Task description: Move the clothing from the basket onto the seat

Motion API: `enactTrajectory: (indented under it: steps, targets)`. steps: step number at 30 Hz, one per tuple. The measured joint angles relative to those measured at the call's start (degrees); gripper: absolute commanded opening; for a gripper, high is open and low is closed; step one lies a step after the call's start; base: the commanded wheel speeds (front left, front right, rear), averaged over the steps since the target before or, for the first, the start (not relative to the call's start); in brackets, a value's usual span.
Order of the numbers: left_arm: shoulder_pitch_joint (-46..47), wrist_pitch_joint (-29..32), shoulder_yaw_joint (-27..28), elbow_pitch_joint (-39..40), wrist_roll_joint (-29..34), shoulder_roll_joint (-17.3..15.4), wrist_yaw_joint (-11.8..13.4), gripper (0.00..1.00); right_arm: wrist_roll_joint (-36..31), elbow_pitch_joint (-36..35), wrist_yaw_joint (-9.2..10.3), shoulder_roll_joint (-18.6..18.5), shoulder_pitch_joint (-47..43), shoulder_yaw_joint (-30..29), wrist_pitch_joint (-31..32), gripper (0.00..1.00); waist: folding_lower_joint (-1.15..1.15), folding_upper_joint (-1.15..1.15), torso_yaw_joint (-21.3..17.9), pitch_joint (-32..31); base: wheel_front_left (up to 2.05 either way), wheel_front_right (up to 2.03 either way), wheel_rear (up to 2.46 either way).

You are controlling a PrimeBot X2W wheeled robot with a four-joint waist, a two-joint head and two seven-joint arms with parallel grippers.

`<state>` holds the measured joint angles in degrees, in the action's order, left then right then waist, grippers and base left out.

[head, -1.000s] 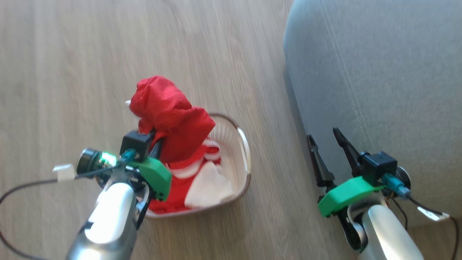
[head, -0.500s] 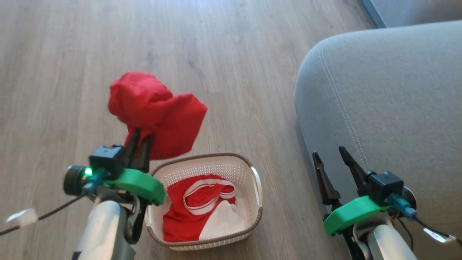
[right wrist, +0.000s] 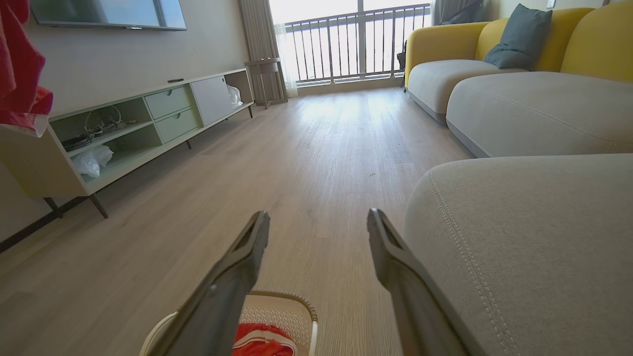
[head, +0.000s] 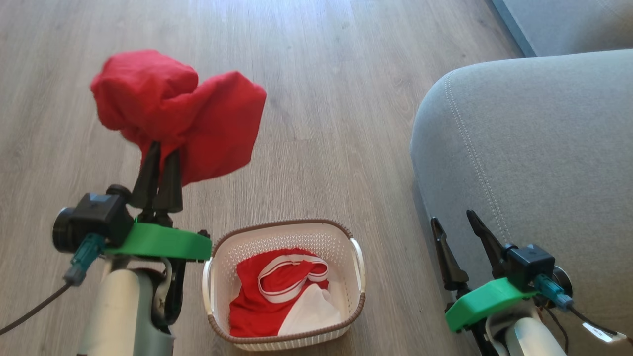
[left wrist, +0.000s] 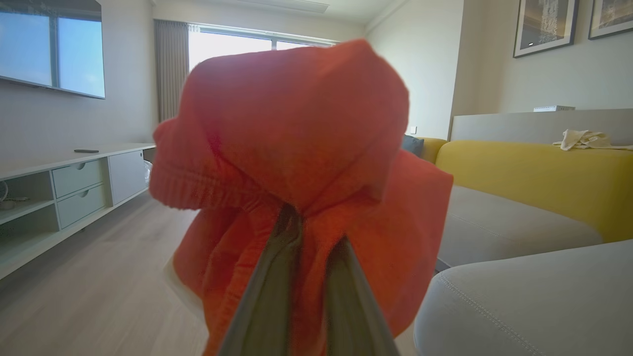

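Two fingers of the left gripper [head: 163,151] are pinched together on a bunched red garment [head: 178,109], holding it in the air over the wood floor [head: 321,123], clear of the basket [head: 287,225] and off to its left. More red and white clothing [head: 277,296] lies in the basket. The right gripper [head: 452,217] is spread wide, holding nothing, beside the grey seat [head: 534,148].

Likely a home living room: yellow sofa [right wrist: 445,44], wall television [right wrist: 109,12], low sideboard [right wrist: 148,113].
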<state>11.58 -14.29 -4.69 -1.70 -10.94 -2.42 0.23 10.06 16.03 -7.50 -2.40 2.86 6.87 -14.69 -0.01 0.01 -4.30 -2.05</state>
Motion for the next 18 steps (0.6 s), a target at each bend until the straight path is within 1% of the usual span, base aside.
enactTrajectory:
  steps: [3, 7, 13, 18]
  targets:
    - [0.01, 0.00, -0.13, 1.65, -0.16, 0.00, -0.02, 0.00, 0.00, 0.00, 0.00, 0.00, 0.00, -0.02, 0.00, 1.00, 0.00, 0.00, 0.05, -0.23, 0.00, 0.00, 0.00]
    - [0.10, 0.00, -2.43, 2.94, 0.68, 0.00, -0.57, 0.00, 0.01, -0.01, 0.00, 0.00, 0.00, -0.03, 0.00, 1.00, 0.00, 0.00, 0.32, -0.13, 0.00, 0.00, 0.00]
    - [0.13, 0.00, -5.09, 3.86, 0.53, 0.02, -0.65, 0.00, 0.01, 0.01, 0.00, 0.00, 0.00, 0.22, 0.00, 1.00, 0.00, 0.00, 0.27, -0.11, 0.00, 0.00, 0.00]
    - [0.15, -0.18, -9.87, 2.96, 2.08, 0.01, -3.69, 0.00, 0.01, 0.12, 0.00, 0.00, -0.03, 0.12, 0.00, 1.00, 0.00, -0.01, 0.21, -0.18, 0.00, 0.00, 0.00]
